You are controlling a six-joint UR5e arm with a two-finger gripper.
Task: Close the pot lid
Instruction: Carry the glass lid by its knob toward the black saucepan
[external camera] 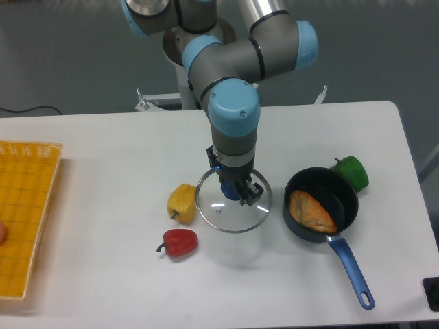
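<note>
The pot [321, 203] stood at about three o'clock from the gripper [237, 192], near but apart, its mouth open and uncovered; that sideways offset was the relation the coming move appeared to turn on. Its long blue handle [350, 267] ran away toward five o'clock, ending in a loop near the table's [103, 144] front edge, so the handle lay on the far side from the arm and seemed unlikely to get in the way. Inside the pot lay an orange-brown piece of food [312, 211], low enough, by my reading, not to foul the lid.

The lid [233, 200] sat directly under the gripper — a clear glass disc with a thin metal rim, roughly level; whether it rested on the table or hung just clear of it I could not tell. The fingers came down over the disc's centre, where the blue knob should be, and looked drawn in narrow around it; the knob itself was mostly hidden, so a grip on it was my judgement, not a certainty.

A yellow pepper [182, 203] stood just beside the lid at nine o'clock; a red pepper [180, 242] lay at seven o'clock; a green pepper [351, 173] touched the pot's rim at one o'clock — none lay between lid and pot.
</note>
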